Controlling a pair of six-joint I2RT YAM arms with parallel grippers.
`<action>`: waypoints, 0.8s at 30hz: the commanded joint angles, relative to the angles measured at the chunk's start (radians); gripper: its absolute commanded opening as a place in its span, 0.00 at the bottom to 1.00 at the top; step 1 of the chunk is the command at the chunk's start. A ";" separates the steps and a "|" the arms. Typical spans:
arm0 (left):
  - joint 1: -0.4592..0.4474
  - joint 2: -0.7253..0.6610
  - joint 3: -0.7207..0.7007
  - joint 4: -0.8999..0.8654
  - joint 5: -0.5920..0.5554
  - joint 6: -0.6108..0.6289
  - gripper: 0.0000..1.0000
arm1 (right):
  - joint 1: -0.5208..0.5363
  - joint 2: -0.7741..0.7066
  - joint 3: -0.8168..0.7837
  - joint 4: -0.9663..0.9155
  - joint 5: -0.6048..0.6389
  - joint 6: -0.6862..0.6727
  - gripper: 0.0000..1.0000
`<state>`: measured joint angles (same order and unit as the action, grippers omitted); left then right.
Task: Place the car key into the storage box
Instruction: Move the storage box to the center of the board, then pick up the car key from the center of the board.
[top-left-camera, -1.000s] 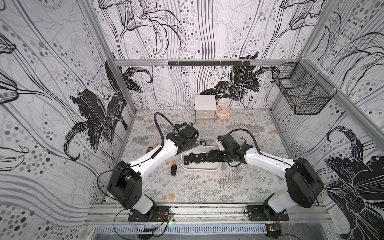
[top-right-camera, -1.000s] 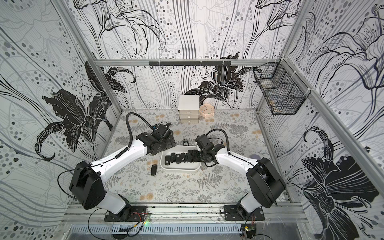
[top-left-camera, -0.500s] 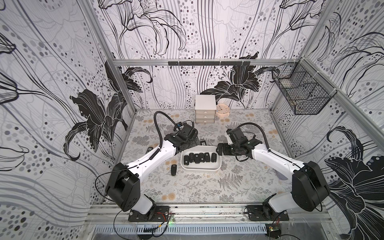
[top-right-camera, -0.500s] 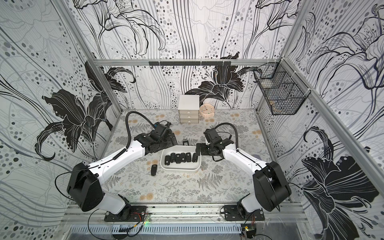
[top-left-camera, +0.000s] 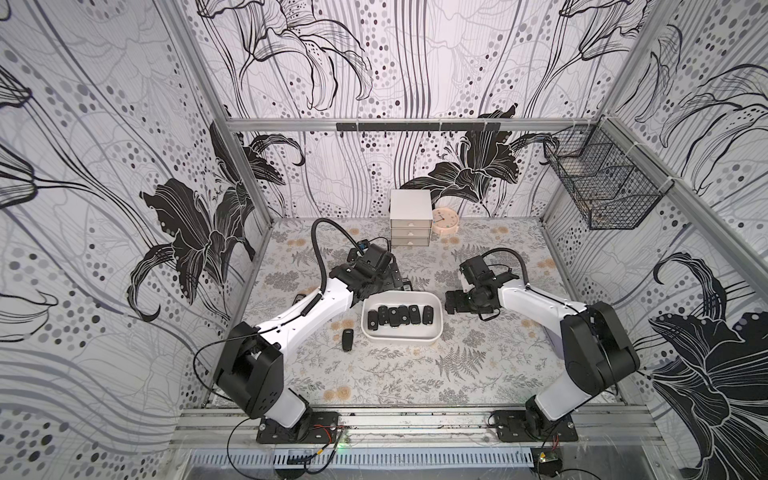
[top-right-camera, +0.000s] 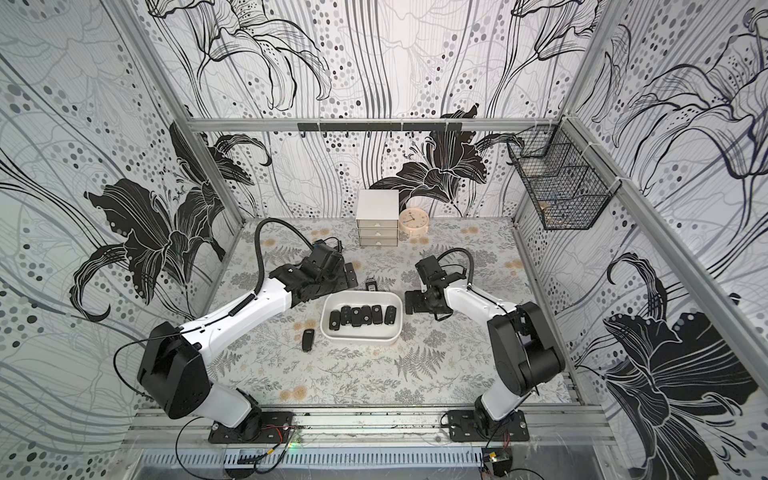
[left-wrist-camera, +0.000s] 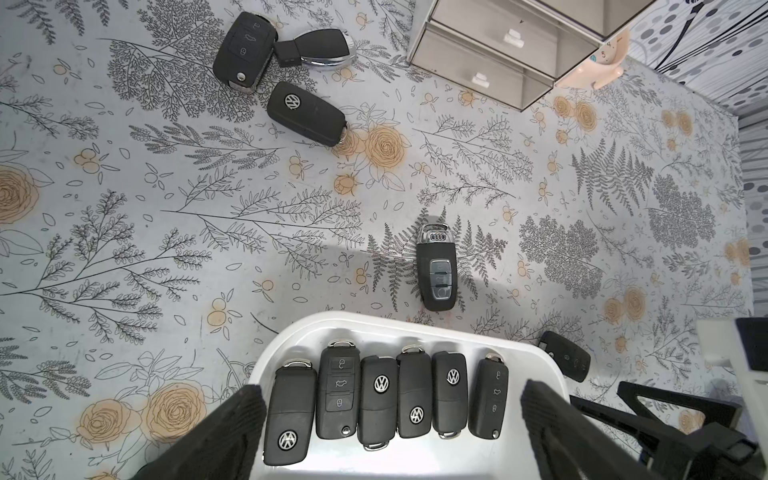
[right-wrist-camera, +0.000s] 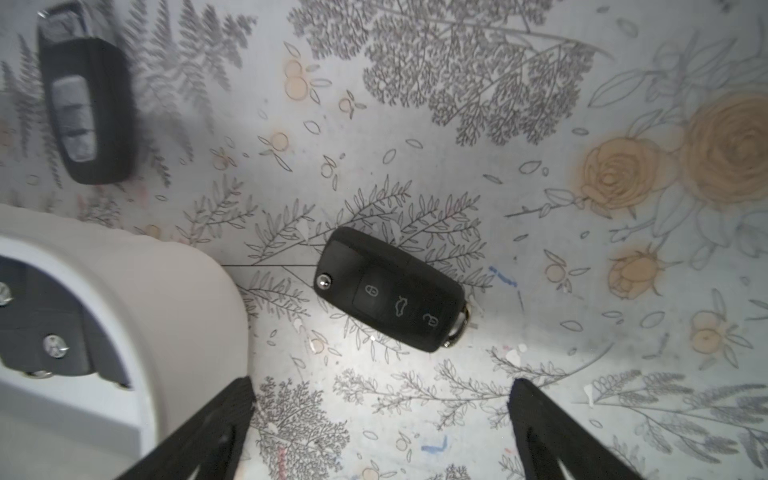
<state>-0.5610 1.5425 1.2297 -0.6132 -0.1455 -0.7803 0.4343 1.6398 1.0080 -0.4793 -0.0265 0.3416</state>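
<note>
Both grippers spread, one car key loose beside the storage box

We see the right gripper, jaws wide and holding nothing, above a car key lying flat on the table just beside the storage box, outside it. In both top views that gripper hides the key. The left gripper, equally spread, hangs over six keys lined up in the box. Both wrist views cut the box off. A silver-topped key is blurred, and we cannot make out what the wire basket holds. Ferns and orange roses pattern the table; black-and-white lilies cover the walls.
</note>
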 joint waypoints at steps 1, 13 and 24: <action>0.024 0.017 0.026 0.051 0.028 0.036 0.99 | -0.002 0.025 0.010 -0.028 0.042 -0.029 0.98; 0.078 0.047 0.045 0.078 0.083 0.060 0.99 | -0.041 0.183 0.095 -0.039 0.062 -0.046 0.82; 0.090 0.088 0.076 0.079 0.116 0.075 0.99 | -0.063 0.248 0.148 -0.033 0.008 -0.046 0.62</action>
<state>-0.4786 1.6123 1.2716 -0.5690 -0.0483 -0.7334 0.3737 1.8488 1.1576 -0.4881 0.0216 0.2939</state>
